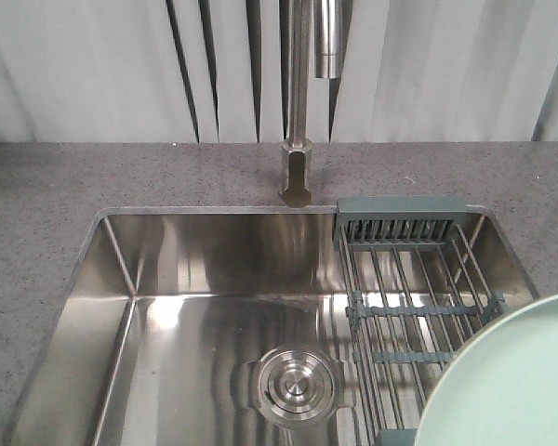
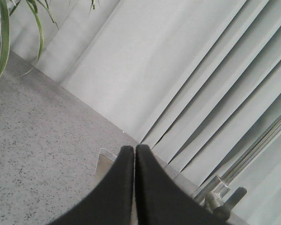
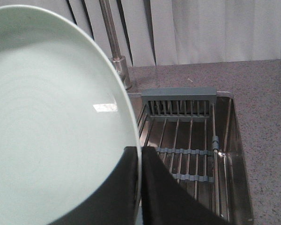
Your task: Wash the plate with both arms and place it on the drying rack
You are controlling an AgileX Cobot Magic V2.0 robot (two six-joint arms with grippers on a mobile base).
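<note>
The pale mint-green plate (image 3: 51, 122) fills the left of the right wrist view, its rim pinched between the two black fingers of my right gripper (image 3: 139, 154). From the front, the plate (image 1: 511, 381) juts in at the lower right corner, above the near end of the drying rack (image 1: 414, 297). That wire rack (image 3: 187, 140) spans the right side of the sink. My left gripper (image 2: 134, 152) is shut with nothing in it, above the grey counter near the sink's corner. Neither arm shows in the front view.
The steel sink (image 1: 186, 307) has a round drain (image 1: 296, 386) in its floor. A tall steel faucet (image 1: 298, 111) rises behind it from the speckled grey counter (image 1: 37, 214). Vertical blinds close off the back. Plant leaves (image 2: 4, 42) hang at far left.
</note>
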